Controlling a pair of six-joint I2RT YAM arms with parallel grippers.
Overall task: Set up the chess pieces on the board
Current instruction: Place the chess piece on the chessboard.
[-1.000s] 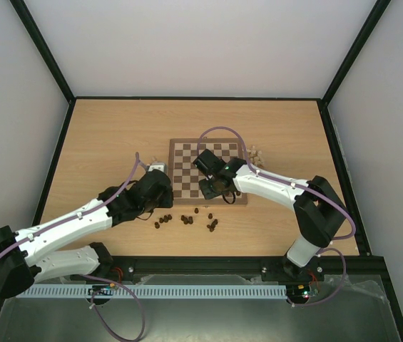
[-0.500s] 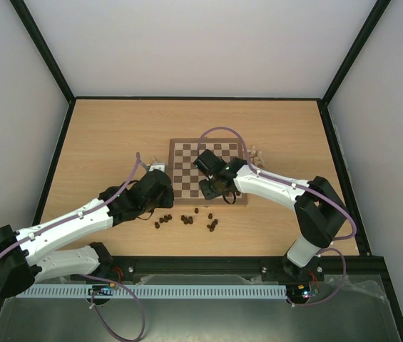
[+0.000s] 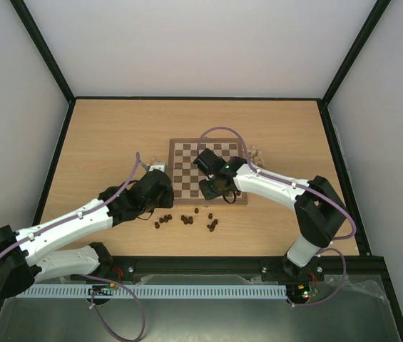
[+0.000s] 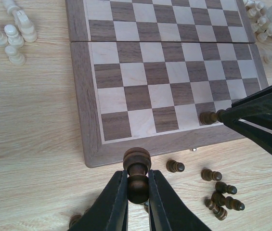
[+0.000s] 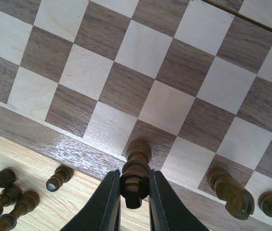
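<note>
Board [image 4: 84, 120] edge: dark piece [image 4: 136, 159] inside each gripper [image 4: 137, 179]

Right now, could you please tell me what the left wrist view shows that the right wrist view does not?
Only the left wrist view: pale pieces on the table left of the board, more pale pieces at its right, and the left gripper shut on a dark piece. Only the right wrist view: two dark pieces already on the board's near squares. Both: the board, loose dark pieces lying on the table, and the right gripper shut on a second dark piece.
</note>
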